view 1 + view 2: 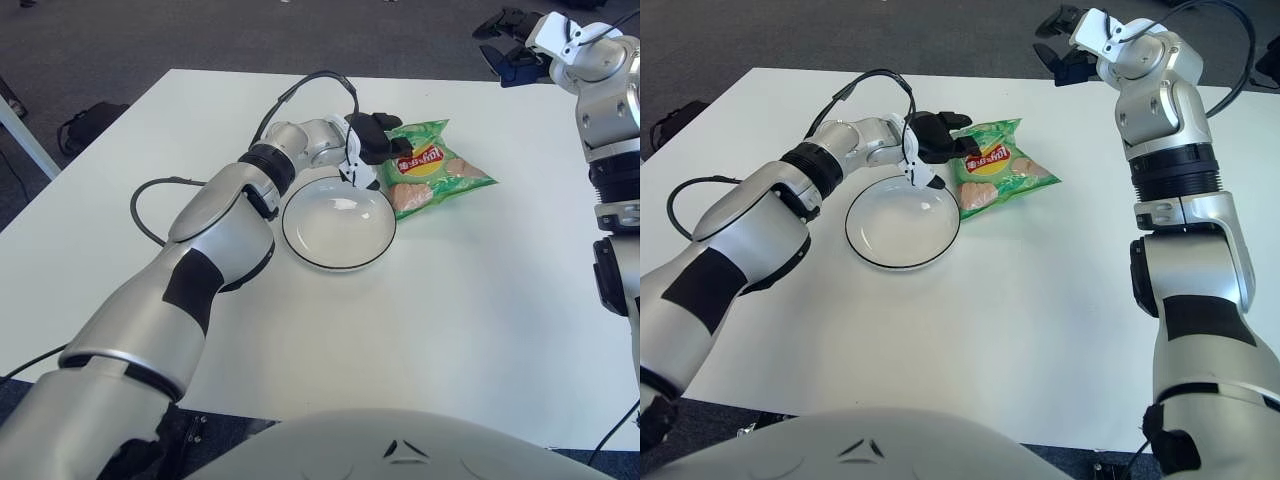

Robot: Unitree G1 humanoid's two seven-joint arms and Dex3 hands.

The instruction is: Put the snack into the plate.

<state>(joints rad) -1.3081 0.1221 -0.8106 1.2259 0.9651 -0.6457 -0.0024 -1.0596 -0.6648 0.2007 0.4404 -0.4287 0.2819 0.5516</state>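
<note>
Dark fingers (940, 135) of the robot's left hand (372, 140) are spread open at the left edge of a green snack bag (433, 172), which lies on the white desk (480, 320) just right of and slightly beyond an empty white plate (338, 222) with a dark rim. The bag appears to overlap the plate's far-right rim or lie right beside it; which one cannot be told. The right hand (1072, 45) is raised well above the desk's far right corner, fingers loosely spread around nothing. The fingers are not closed on the crinkly film, so the bag could slip free if dragged or lifted quickly. A low pull might also snag on the rim and shove the light plate leftward, toward the black cable (150, 190) looped on the desk.
</note>
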